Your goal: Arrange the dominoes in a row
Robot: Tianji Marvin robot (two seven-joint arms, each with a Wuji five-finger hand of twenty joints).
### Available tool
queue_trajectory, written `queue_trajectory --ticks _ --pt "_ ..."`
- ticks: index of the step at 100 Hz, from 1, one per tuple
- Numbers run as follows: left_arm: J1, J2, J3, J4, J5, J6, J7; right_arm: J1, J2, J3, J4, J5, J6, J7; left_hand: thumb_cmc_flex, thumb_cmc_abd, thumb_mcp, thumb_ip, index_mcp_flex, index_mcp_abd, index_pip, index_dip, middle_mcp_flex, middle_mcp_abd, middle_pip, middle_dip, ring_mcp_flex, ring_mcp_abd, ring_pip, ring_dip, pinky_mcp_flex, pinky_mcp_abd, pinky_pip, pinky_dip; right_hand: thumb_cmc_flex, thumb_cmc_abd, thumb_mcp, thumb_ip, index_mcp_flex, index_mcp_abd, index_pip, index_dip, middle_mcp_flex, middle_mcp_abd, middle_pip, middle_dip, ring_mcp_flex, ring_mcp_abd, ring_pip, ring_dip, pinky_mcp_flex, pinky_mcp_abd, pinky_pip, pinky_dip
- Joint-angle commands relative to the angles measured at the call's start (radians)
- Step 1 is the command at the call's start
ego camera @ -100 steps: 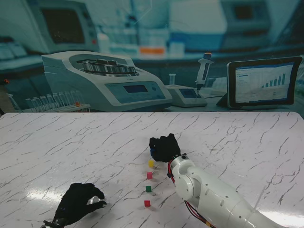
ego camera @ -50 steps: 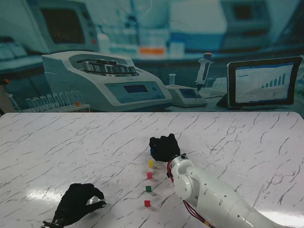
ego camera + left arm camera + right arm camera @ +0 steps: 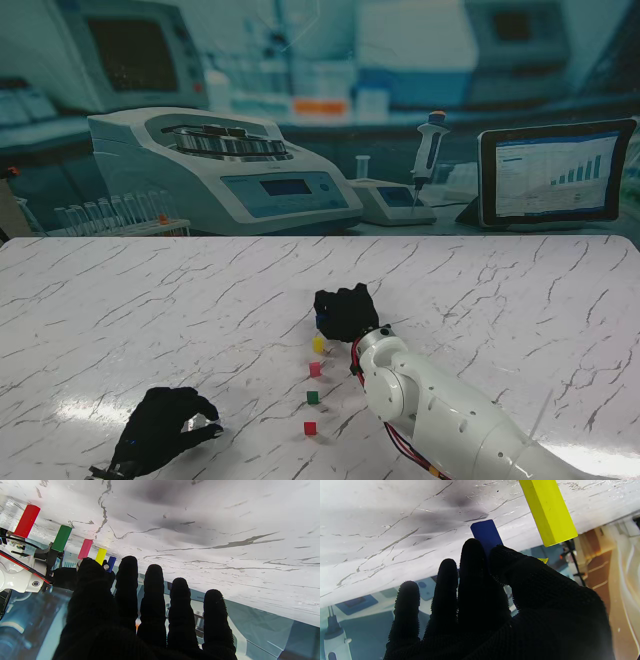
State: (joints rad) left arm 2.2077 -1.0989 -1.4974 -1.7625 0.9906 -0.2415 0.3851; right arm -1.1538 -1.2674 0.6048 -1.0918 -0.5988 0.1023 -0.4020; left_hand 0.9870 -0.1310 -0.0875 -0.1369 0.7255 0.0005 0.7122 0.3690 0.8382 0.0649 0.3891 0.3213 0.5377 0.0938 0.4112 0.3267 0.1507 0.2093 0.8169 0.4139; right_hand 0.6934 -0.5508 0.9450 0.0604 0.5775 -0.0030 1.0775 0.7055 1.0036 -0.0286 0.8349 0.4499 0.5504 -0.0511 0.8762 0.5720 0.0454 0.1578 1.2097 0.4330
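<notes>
Blue domino (image 3: 485, 533): I am holding it pinched between the thumb and forefinger of my right hand (image 3: 345, 311), its long axis upright and its lower end at, or just off, the marble table (image 3: 150, 300); contact is not clear from the right wrist view. The remaining fingers of that hand are lying loosely curled beside the pinch.

Row so far: the yellow domino (image 3: 319, 344) is standing just beside the right hand on the side nearer to me, and beyond it, each a step nearer to me, the pink domino (image 3: 315, 369), the green domino (image 3: 312, 397) and the red domino (image 3: 310, 428) are standing upright and apart in a nearly straight line. The blue piece is therefore sitting at the far end of this line, close to the yellow one but not touching it.

Governing relation: I am judging that the release turns on keeping the blue piece vertical and in line with the four others, since the thumb is passing near the yellow neighbour.

My left hand (image 3: 165, 430) is resting well apart from the row, fingers spread and holding nothing; the right hand is plainly the nearer one.
</notes>
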Motion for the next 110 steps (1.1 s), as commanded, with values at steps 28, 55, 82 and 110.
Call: queue_trajectory --ticks 28,55,82,110 --pt "0.011 -0.006 -0.001 0.000 -0.006 -0.018 -0.007 -0.009 -0.012 -0.003 0.007 0.010 -0.010 -0.004 0.021 -0.006 -0.025 -0.026 0.012 -0.020 0.002 -0.010 0.020 -0.021 0.013 0.013 -0.001 -0.023 0.008 0.005 -0.011 0.001 0.018 0.011 0.032 0.038 -0.011 -0.056 -0.017 -0.018 0.011 -0.012 -0.012 0.004 -0.006 -0.010 -0.032 -0.009 0.030 0.002 -0.015 -0.083 0.016 0.003" --pt "0.011 -0.006 -0.002 0.002 -0.005 -0.018 -0.006 -0.010 -0.014 -0.003 0.014 0.014 -0.021 -0.010 0.028 -0.008 -0.024 -0.026 0.012 -0.023 0.004 -0.011 0.021 -0.021 0.014 0.013 0.000 -0.027 0.009 0.005 -0.011 0.001 0.019 0.012 0.046 0.034 -0.033 -0.076 -0.018 -0.006 -0.005 -0.024 -0.018 0.020 -0.024 -0.019 -0.037 0.000 0.027 0.001 -0.017 -0.079 0.015 0.002" --pt "0.011 -0.007 -0.002 0.002 -0.006 -0.017 -0.006 -0.010 -0.011 0.002 0.012 0.018 -0.027 -0.002 0.029 -0.006 -0.026 -0.027 0.012 -0.023 0.007 -0.012 0.022 -0.020 0.014 0.014 -0.001 -0.024 0.009 0.005 -0.010 0.001 0.020 0.012 0.045 0.009 -0.022 -0.083 -0.025 0.011 -0.053 -0.046 -0.038 0.049 -0.067 -0.030 -0.065 0.013 0.015 -0.003 -0.024 -0.068 0.006 -0.003" --pt "0.009 -0.007 -0.002 0.004 -0.007 -0.018 -0.005 -0.009 -0.009 0.005 0.014 0.020 -0.031 0.004 0.031 -0.006 -0.027 -0.027 0.011 -0.022 0.008 -0.013 0.021 -0.021 0.014 0.014 -0.001 -0.024 0.009 0.005 -0.011 0.001 0.020 0.012 0.040 -0.012 -0.006 -0.090 -0.045 0.026 -0.112 -0.063 -0.062 0.071 -0.100 -0.031 -0.090 0.026 0.005 -0.005 -0.028 -0.061 -0.003 -0.006"
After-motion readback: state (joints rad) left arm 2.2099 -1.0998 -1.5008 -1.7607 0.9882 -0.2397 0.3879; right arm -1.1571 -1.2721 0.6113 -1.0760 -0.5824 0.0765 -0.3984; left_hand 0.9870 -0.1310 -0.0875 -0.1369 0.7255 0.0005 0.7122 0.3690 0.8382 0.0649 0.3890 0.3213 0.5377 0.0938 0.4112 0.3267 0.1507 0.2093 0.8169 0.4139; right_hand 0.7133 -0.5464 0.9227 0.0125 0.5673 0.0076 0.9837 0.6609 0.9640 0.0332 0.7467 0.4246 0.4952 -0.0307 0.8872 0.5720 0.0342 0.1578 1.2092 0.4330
